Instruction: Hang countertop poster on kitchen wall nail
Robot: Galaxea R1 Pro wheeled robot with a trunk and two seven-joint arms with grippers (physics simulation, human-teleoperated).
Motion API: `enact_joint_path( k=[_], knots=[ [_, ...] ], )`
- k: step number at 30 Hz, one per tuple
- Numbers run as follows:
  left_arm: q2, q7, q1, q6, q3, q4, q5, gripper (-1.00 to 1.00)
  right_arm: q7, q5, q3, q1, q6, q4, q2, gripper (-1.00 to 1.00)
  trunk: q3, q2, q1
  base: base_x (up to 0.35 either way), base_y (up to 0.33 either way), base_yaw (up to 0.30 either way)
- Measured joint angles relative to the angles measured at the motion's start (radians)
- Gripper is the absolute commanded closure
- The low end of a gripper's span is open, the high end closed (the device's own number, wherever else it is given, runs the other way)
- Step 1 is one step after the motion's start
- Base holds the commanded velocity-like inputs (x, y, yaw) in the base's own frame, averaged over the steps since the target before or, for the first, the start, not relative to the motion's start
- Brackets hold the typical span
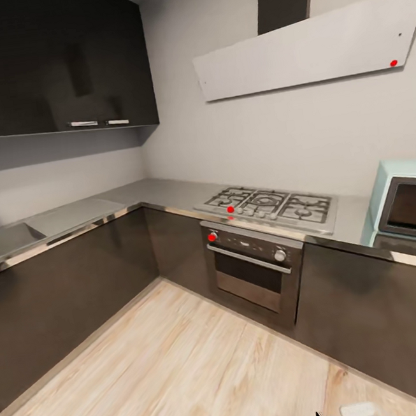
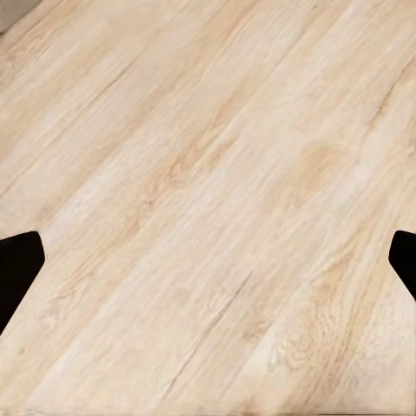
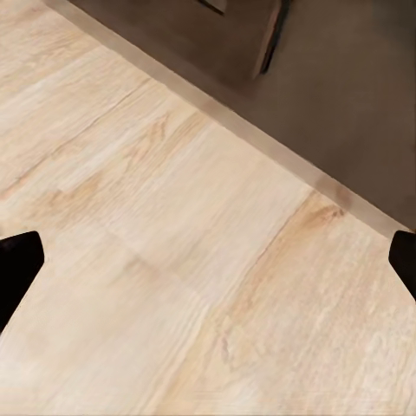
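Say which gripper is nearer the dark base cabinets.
Right. The right gripper hangs open over floor beside the dark base cabinets; the left gripper hangs open over wood floor alone.

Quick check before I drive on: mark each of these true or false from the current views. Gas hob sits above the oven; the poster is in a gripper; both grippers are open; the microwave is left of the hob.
1. The gas hob sits on the kitchen countertop directly above the oven. True.
2. A gripper holds the poster. False: nothing lies between either gripper's fingers.
3. The left gripper and right gripper are both open over wooden floor. True.
4. The microwave is left of the hob. False: the pale blue microwave stands to its right.
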Motion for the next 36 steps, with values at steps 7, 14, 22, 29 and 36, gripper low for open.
enact_joint_path(
  k=[7, 14, 22, 29, 36],
  knots=[
    [0.000, 0.000, 0.000, 0.000, 0.002, 0.002, 0.001, -1.00, 0.000, 0.001, 0.000, 0.001, 0.001, 0.000, 0.004, -1.00, -0.004, 0.000, 0.000, 0.000, 0.000, 0.281],
    [0.000, 0.000, 0.000, 0.000, 0.002, 0.003, 0.002, -1.00, 0.000, 0.002, 0.002, 0.001, 0.001, 0.000, 0.005, -1.00, -0.007, 0.000, 0.000, 0.000, 0.000, 0.280],
    [0.000, 0.000, 0.000, 0.000, 0.007, 0.003, 0.002, -1.00, 0.000, 0.003, 0.003, 0.002, 0.002, 0.001, 0.006, -1.00, -0.012, 0.000, 0.000, 0.000, 0.000, 0.279],
    [0.000, 0.000, 0.000, 0.000, 0.008, 0.003, 0.002, -1.00, 0.000, 0.003, 0.004, 0.001, 0.004, 0.002, 0.005, -1.00, -0.015, 0.000, 0.000, 0.000, 0.000, 0.278],
    [0.000, 0.000, 0.000, 0.001, 0.008, 0.005, 0.002, -1.00, 0.000, 0.005, 0.004, 0.001, 0.004, 0.002, 0.006, -1.00, -0.019, 0.000, 0.000, 0.000, 0.000, 0.278]
  ],
)
